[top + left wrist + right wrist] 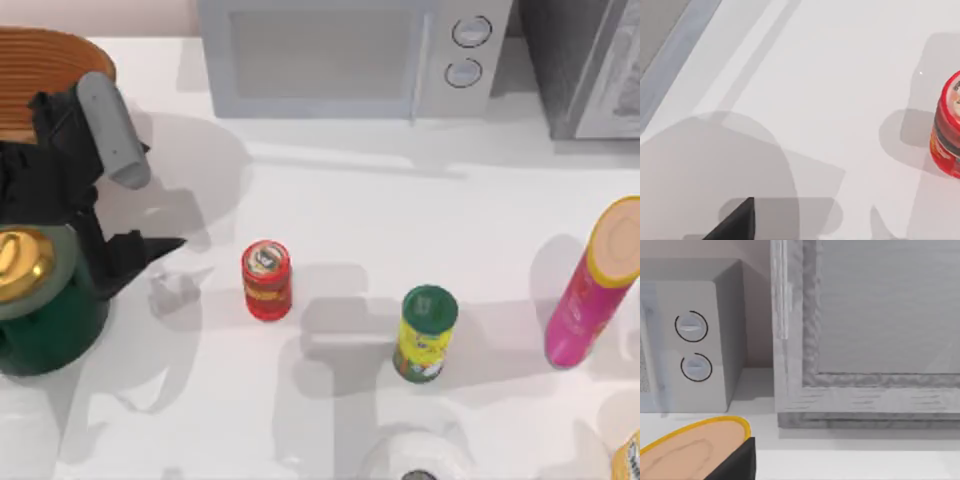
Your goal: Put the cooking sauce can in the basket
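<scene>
Still upright, cooking sauce can (pixel 266 280) right of green gold-lidded pot (pixel 40 320).
Left gripper (pixel 135 250) between pot and can; finger state: cannot tell.

From where I steer, bare table lies between my left gripper (pixel 150 255) and the cooking sauce can (pixel 266 280); nothing stands between them; the green pot (pixel 45 320) crowds the arm's near side; the basket (pixel 50 75) sits at the far left corner; the green-lidded container (pixel 425 335) stands well right of the can.
</scene>
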Controlling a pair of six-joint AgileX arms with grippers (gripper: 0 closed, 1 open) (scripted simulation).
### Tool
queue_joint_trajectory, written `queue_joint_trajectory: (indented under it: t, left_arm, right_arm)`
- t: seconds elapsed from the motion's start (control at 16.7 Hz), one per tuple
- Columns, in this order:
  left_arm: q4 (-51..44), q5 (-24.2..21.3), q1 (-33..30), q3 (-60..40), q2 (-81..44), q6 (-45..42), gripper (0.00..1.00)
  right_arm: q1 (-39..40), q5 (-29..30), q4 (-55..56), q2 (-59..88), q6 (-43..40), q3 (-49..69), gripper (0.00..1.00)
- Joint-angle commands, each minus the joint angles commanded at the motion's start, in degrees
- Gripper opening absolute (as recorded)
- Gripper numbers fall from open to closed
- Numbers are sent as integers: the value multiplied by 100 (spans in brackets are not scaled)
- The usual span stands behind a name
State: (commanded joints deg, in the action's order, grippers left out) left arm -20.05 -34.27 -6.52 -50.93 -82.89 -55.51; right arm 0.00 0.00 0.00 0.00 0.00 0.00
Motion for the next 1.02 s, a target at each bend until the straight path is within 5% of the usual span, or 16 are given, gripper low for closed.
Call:
queue_joint_trajectory:
  t: [0.42,1.02]
  left_arm:
    - [-258,-1187,-359,-568,-2098,-955,100]
    - [125,-1170,-582,-548,-2337,-702,100]
  right_arm:
    - [0,0,0,0,0,0,100]
    - [0,0,0,0,0,0,100]
